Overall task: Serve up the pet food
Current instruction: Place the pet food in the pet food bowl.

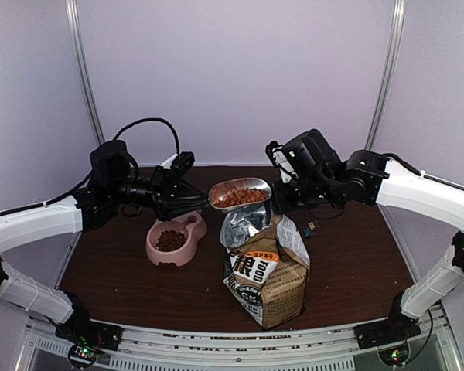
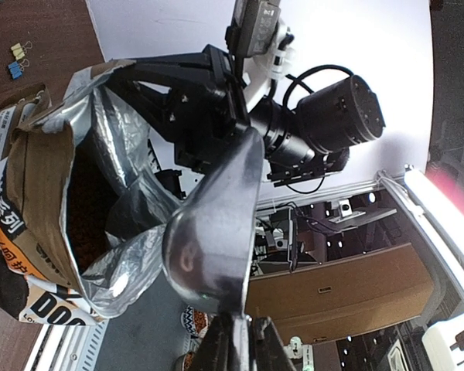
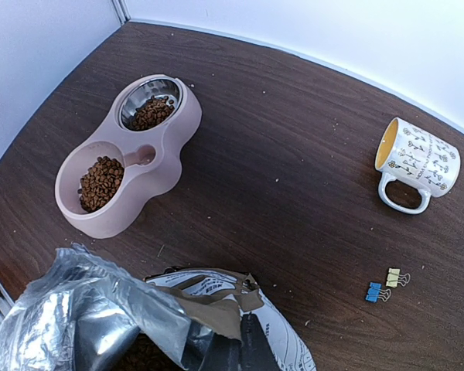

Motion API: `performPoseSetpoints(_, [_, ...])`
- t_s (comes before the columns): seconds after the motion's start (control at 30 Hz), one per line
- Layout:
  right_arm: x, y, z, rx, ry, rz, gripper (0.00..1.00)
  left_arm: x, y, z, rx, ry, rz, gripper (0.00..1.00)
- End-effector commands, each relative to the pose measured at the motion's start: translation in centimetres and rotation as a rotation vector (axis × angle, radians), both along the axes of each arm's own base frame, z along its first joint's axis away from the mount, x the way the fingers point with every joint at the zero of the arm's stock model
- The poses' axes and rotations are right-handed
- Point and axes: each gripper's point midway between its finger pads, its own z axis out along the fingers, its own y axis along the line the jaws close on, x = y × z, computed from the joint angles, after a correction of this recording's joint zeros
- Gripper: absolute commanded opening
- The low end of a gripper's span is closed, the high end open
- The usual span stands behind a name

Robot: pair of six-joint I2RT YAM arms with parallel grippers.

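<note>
Left hand (image 1: pixel 195 202) is clamped on the scoop (image 2: pixel 213 232) handle, with heaped pet food (image 1: pixel 241 197) held over the middle of the table (image 1: pixel 348 255), short of the bowl (image 1: pixel 187 232). Right hand (image 3: pixel 241 352) pinches the bag (image 1: pixel 267 278) rim. Tilting early would likely spill food on the table.

On the brown table (image 3: pixel 294 154) we see 1 pink double bowl (image 3: pixel 174 151). A patterned mug (image 3: pixel 421 158) lies sideways at its 3 o'clock, with a blue binder clip (image 3: pixel 373 292) and a yellow clip (image 3: pixel 394 277) near the mug's 6 o'clock. A kraft bag (image 1: pixel 267 282) stands open, with a silver scoop (image 2: pixel 213 224) at its 12 o'clock.
</note>
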Motion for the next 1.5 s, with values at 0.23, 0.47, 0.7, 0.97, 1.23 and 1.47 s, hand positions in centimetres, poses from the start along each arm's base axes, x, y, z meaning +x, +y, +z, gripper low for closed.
performPoseSetpoints(0.23, [1.6, -1.3, 2.1, 0.019, -0.078, -0.082, 0.00, 2.7, 3.3, 0.6, -0.020, -0.039, 0.140, 0.00])
performPoseSetpoints(0.47, [1.6, -1.3, 1.9, 0.019, -0.075, -0.081, 0.00, 5.9, 7.8, -1.8, 0.048, -0.011, 0.339, 0.00])
performPoseSetpoints(0.7, [1.7, -1.3, 1.9, 0.015, -0.075, -0.081, 0.00, 8.3, 12.5, -5.8, 0.157, 0.000, 0.491, 0.00])
performPoseSetpoints(0.97, [1.7, -1.3, 1.9, 0.013, -0.074, -0.081, 0.00, 10.3, 16.3, -9.3, 0.235, 0.009, 0.568, 0.00])
performPoseSetpoints(1.23, [1.7, -1.4, 2.1, 0.009, -0.075, -0.083, 0.00, 12.9, 19.7, -13.4, 0.359, 0.021, 0.626, 0.00])
performPoseSetpoints(1.47, [1.7, -1.4, 2.1, 0.004, -0.074, -0.084, 0.00, 16.2, 20.8, -15.0, 0.415, 0.013, 0.643, 0.00])
